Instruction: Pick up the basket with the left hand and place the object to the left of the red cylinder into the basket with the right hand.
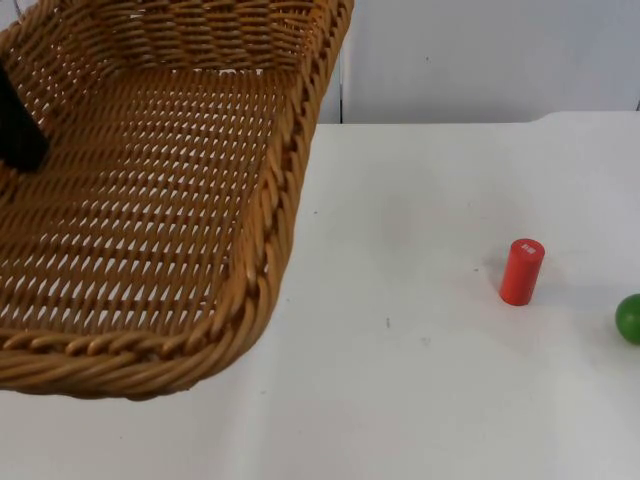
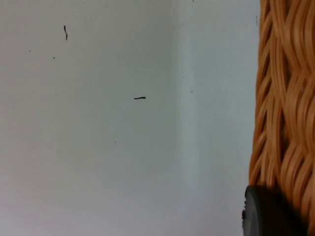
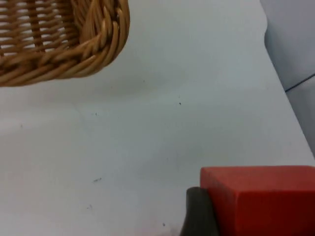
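The wicker basket [image 1: 150, 220] hangs lifted above the table's left side, tilted toward the camera, and nothing lies inside it. My left gripper [image 1: 15, 120] is shut on its left rim; in the left wrist view one black fingertip [image 2: 268, 214] presses against the woven rim [image 2: 288, 98]. The red cylinder [image 1: 521, 271] stands upright at the right of the table. In the right wrist view my right gripper [image 3: 256, 216] is shut on a red block [image 3: 261, 196], one black fingertip [image 3: 198, 214] against its side, held above the table with the basket's corner [image 3: 74, 44] farther off.
A green ball [image 1: 629, 318] lies at the table's right edge, right of the red cylinder. White table [image 1: 400, 380] stretches between basket and cylinder. The grey partition wall [image 1: 480, 50] closes the back.
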